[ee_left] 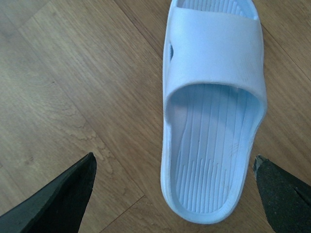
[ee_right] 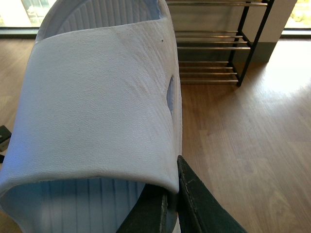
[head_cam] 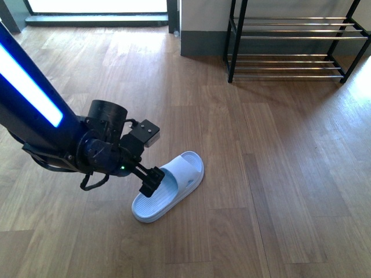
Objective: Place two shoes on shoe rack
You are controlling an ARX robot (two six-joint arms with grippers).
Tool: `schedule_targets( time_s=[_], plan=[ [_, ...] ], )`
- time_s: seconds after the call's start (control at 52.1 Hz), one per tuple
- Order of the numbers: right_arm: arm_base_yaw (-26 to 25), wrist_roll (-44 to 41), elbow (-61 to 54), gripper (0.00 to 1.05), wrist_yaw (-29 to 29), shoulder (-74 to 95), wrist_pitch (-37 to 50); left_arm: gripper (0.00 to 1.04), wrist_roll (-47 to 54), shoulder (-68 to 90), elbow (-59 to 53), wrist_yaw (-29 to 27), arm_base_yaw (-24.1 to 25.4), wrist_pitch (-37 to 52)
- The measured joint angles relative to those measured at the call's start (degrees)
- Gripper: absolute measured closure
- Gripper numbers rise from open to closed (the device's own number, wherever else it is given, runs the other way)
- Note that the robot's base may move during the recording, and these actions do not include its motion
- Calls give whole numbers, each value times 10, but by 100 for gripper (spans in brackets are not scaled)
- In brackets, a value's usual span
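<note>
Pale blue slide (head_cam: 171,185): flat on floor (head_cam: 278,174), well short of shoe rack (head_cam: 293,40).
Left gripper (head_cam: 152,180): we see jaws wide, flanking its heel.
Second slide (ee_right: 97,107): clamped at strap by right gripper (ee_right: 172,187).

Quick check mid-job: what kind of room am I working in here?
Probably a home entryway: a wood-plank floor, a black-framed shoe rack with chrome bars, a pale slide sandal lying on the floor, and a bright glazed door or window reaching down to floor level.
</note>
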Motion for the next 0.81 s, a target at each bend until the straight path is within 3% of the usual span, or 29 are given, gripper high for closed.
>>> schedule_targets(
  time_s=[0.807],
  plan=[
    [0,0,0,103,0,0,0,9,17,67,67,-26,-7,-17]
  ],
)
